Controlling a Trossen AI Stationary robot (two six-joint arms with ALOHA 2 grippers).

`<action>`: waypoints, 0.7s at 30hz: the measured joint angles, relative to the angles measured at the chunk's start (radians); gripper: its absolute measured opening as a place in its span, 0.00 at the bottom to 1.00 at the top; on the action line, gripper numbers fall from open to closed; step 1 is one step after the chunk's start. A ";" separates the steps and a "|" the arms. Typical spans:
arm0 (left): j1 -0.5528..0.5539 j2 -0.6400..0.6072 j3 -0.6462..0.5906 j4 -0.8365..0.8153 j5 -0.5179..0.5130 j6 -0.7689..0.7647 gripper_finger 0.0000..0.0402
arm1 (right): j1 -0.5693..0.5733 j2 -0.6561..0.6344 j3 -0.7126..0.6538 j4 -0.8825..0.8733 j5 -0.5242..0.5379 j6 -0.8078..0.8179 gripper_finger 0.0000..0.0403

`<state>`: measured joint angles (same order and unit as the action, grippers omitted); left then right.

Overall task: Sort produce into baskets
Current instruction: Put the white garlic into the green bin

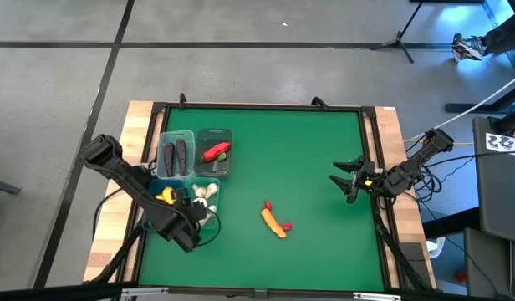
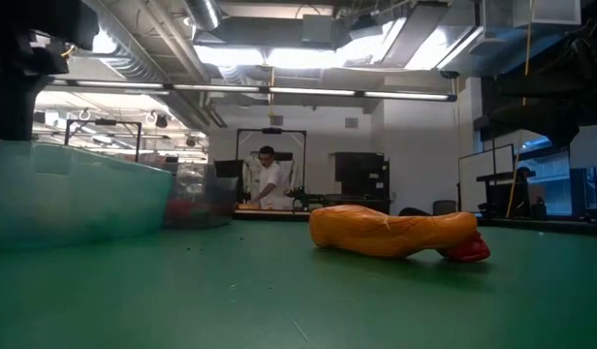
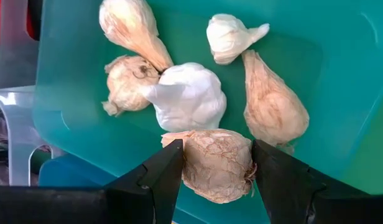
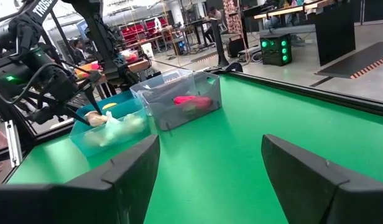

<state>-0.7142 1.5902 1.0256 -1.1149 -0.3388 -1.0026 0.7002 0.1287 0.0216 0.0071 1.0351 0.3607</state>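
The left end effector (image 3: 213, 168) pinches a garlic bulb (image 3: 216, 163) over the teal basket (image 3: 328, 81), where five more bulbs lie. The right end effector (image 4: 210, 168) hangs spread above the green bench (image 1: 308, 159). Only the low view shows the carrot (image 2: 391, 233) close up, a red pepper (image 2: 468, 250) touching it.

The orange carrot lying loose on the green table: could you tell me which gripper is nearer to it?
Right. The right gripper hangs open just beyond the orange carrot, while the left gripper holds a garlic bulb over the garlic basket, slightly farther off.

Left gripper (image 3: 213, 171) clamped; right gripper (image 4: 210, 180) agape.
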 joint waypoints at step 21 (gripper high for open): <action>0.098 -0.003 0.103 -0.007 0.095 0.196 0.46 | 0.000 0.000 0.000 0.001 -0.007 0.000 0.70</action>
<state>-0.6160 1.5867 1.1286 -1.1222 -0.2438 -0.8066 0.7000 0.1287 0.0212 0.0078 1.0283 0.3609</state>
